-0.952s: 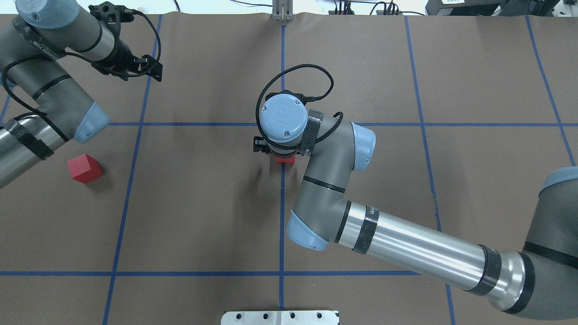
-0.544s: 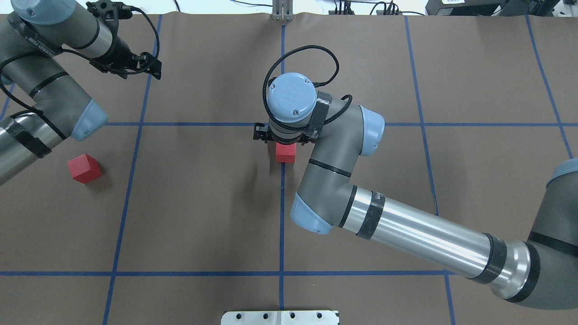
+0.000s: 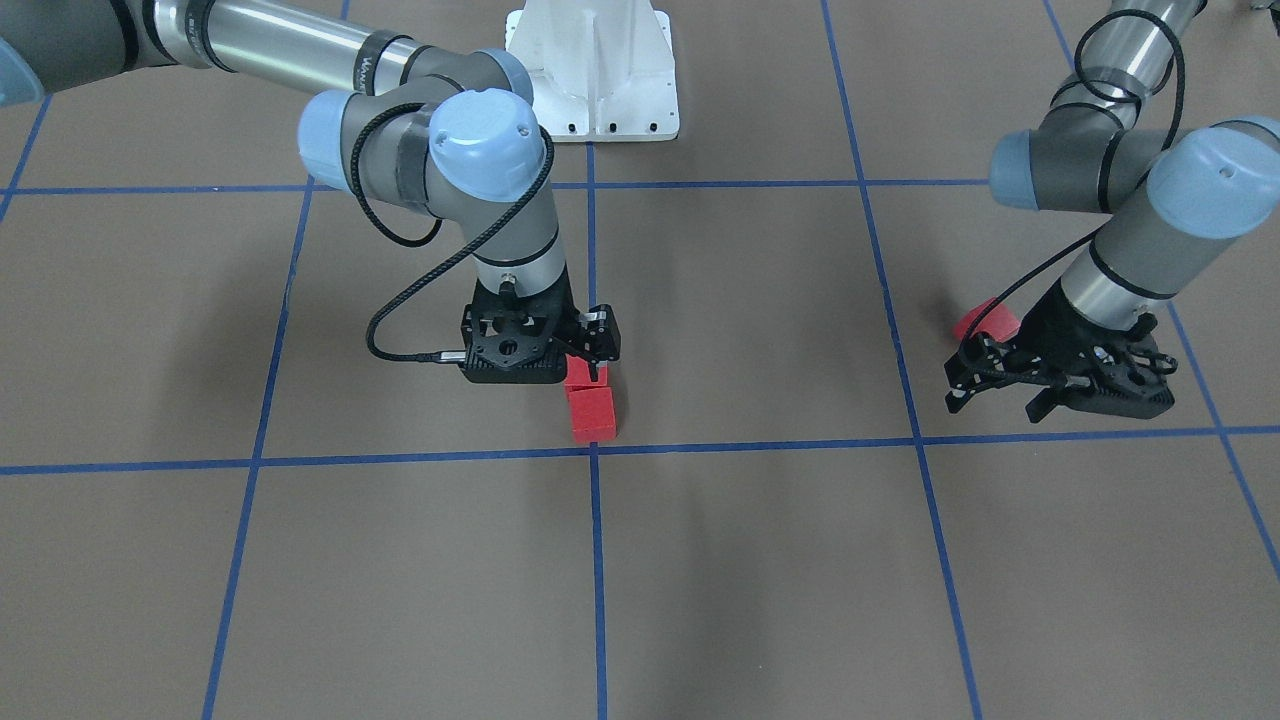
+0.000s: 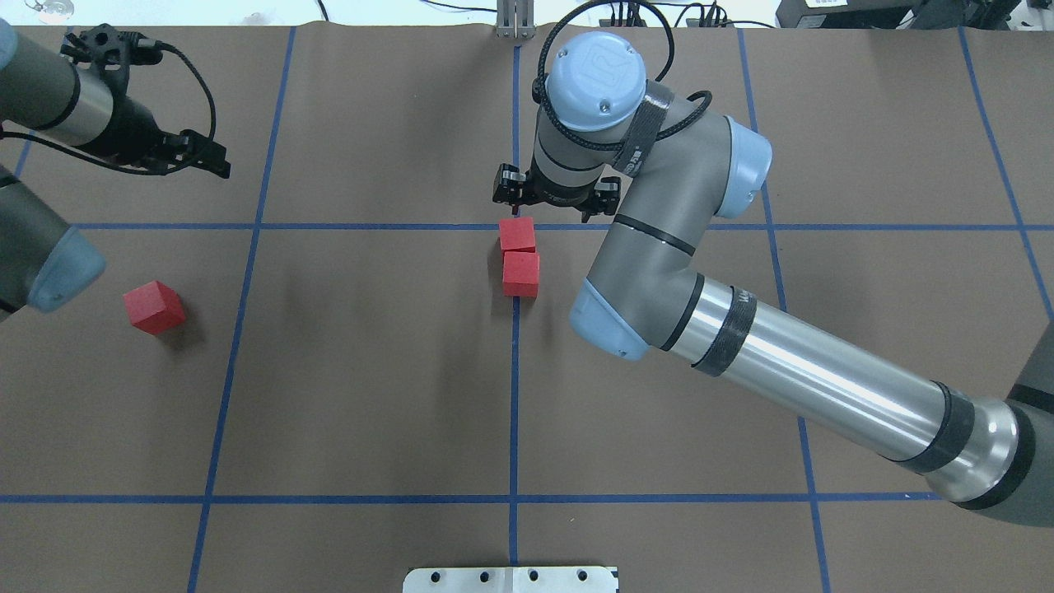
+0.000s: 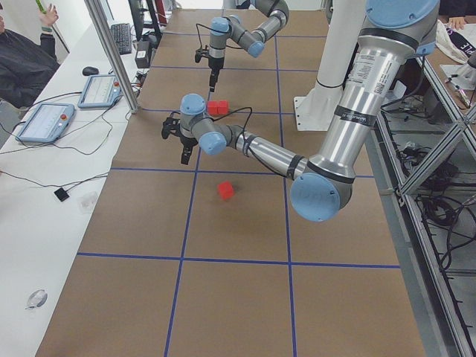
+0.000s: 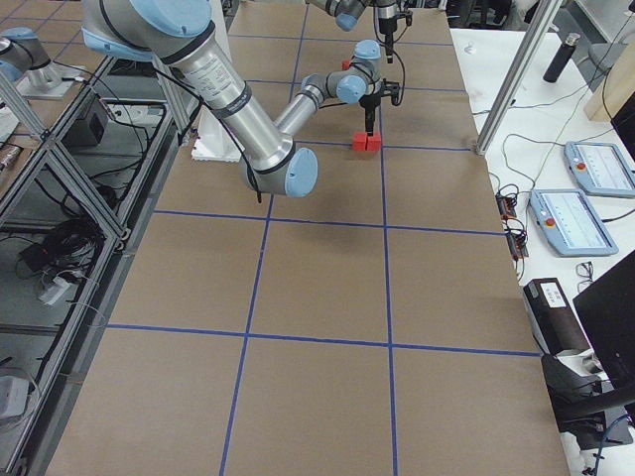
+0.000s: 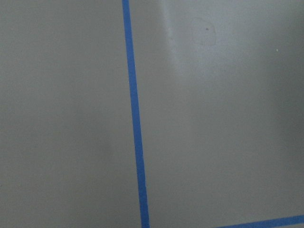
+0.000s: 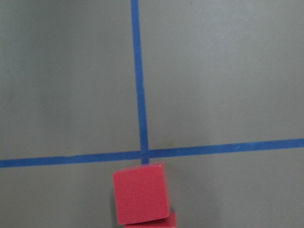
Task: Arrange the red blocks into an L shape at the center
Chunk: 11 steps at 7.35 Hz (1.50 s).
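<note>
Right tool (image 3: 588,350) hovers above two red blocks (image 4: 520,273).

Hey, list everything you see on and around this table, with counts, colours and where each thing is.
blocks: three, red; two side by side at the centre crossing, the third alone on the robot's left.
table cover: one, brown; under everything.
tape lines: several, blue; a grid across it.
mount: one, white; at the robot's base.
tablets: two, grey; on the side bench.
person: one, dark top; beside that bench.
left claw: one, black, open; empty.
right claw: one, black, open; above the centre blocks.
</note>
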Each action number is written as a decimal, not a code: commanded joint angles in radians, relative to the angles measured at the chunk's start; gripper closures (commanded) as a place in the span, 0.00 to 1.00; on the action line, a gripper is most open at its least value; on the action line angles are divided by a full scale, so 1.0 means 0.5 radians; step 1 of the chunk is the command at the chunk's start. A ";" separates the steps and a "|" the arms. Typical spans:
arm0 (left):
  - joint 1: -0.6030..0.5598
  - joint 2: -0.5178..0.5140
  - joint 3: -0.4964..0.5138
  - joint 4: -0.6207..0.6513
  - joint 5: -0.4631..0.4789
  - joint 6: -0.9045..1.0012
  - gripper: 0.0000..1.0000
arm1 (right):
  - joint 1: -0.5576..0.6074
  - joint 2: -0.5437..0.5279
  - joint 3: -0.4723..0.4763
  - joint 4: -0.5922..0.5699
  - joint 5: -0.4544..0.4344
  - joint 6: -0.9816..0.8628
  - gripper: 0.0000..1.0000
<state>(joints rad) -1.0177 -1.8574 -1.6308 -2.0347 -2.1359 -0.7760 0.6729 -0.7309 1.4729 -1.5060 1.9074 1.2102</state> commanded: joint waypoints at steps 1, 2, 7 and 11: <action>-0.002 0.378 -0.275 -0.005 0.016 0.235 0.00 | 0.117 -0.066 0.049 -0.019 0.057 -0.034 0.01; -0.005 0.547 -0.367 -0.005 0.019 0.215 0.00 | 0.151 -0.087 0.046 -0.016 0.063 -0.076 0.01; 0.029 0.644 -0.365 -0.029 0.228 -0.906 0.00 | 0.268 -0.207 0.046 0.005 0.082 -0.386 0.01; 0.320 0.561 -0.343 -0.008 0.495 -1.334 0.00 | 0.271 -0.210 0.046 0.005 0.066 -0.386 0.01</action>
<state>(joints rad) -0.8884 -1.5598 -1.8084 -2.0436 -1.9090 -1.3990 0.8077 -0.8357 1.4957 -1.5033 1.9429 1.0171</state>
